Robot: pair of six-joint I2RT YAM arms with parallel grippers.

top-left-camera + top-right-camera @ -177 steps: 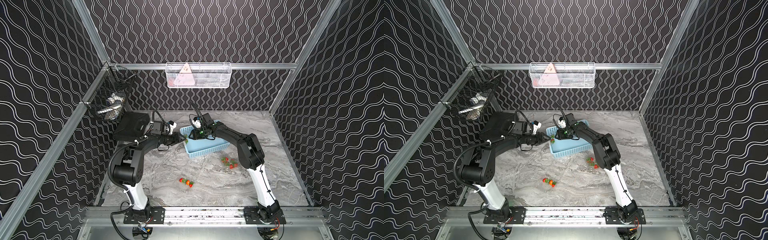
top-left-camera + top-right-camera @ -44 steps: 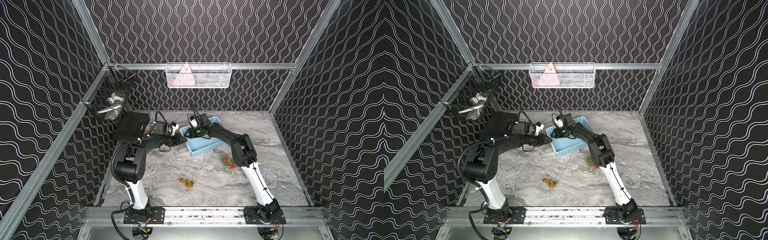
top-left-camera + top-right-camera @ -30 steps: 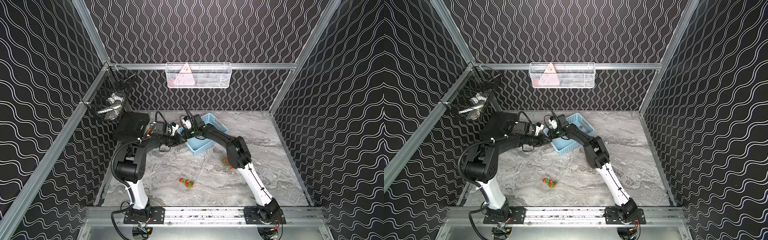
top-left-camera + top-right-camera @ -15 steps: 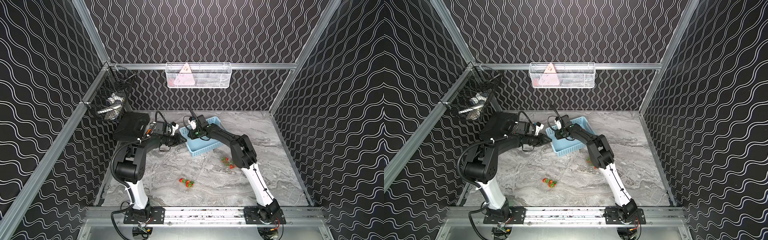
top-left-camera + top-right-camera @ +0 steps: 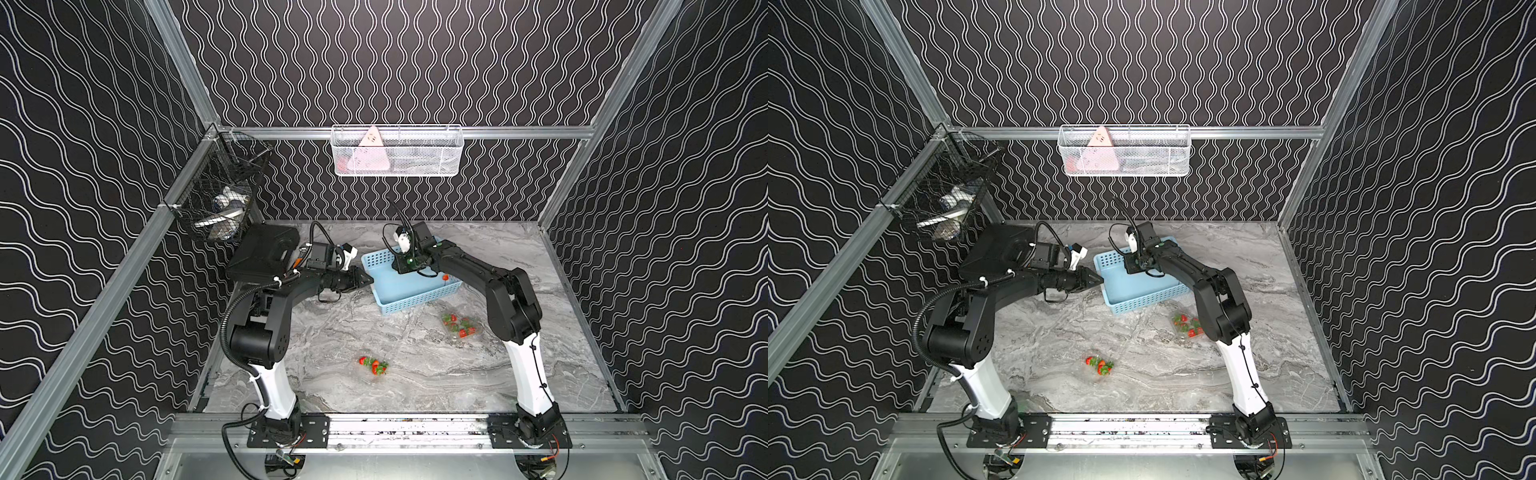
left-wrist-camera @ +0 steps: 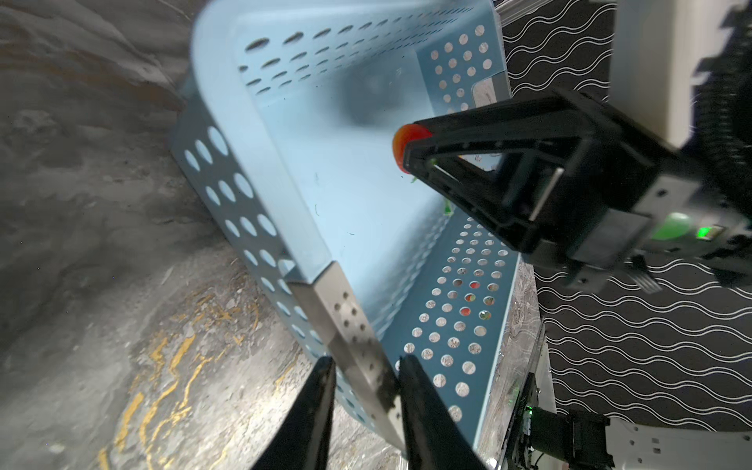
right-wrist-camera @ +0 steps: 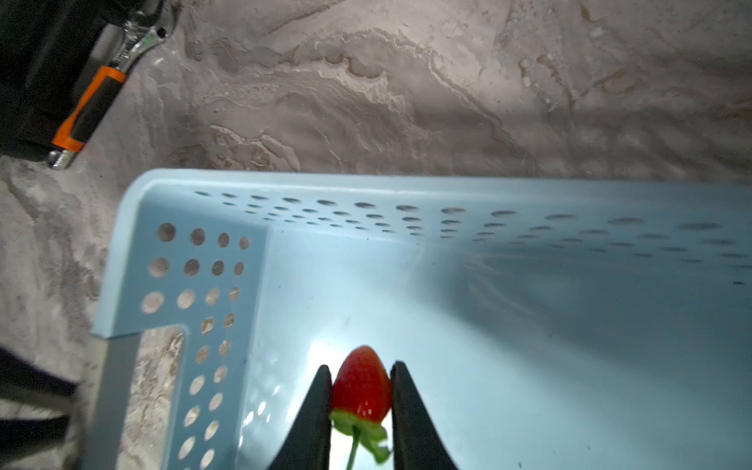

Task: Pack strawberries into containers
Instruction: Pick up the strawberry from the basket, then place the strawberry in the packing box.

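Nearest the arm bases, a cluster of strawberries (image 5: 373, 365) is sitting in a barely visible clear container (image 5: 381, 372) on the marble surface (image 5: 415, 395). A little further in, a second container (image 5: 473, 331) is holding several more berries.

Beyond them, the left pincer (image 6: 366, 366) is clamping the end rim of the blue basket (image 5: 415, 302). It is shut tight, just as it was a second ago, and the basket is lying more askew than it was some seconds back.

The real change is happening inside the basket. The right pincer (image 7: 361, 372), which was standing noticeably wider a second ago, is now squeezing a strawberry (image 7: 362, 388) by its sides, with the red tip pointing away from the wrist and the green cap toward it. The arm is also sitting slightly back from the basket's end, where it was reaching a second ago.

So the pick is looking made. The berry is gripped low over the basket floor and is being moved to another spot inside the basket. Deeper in the basket, another loose berry (image 5: 445, 276) is lying untouched. Farthest off, an orange-handled wrench (image 7: 85, 106) is resting on the surface.
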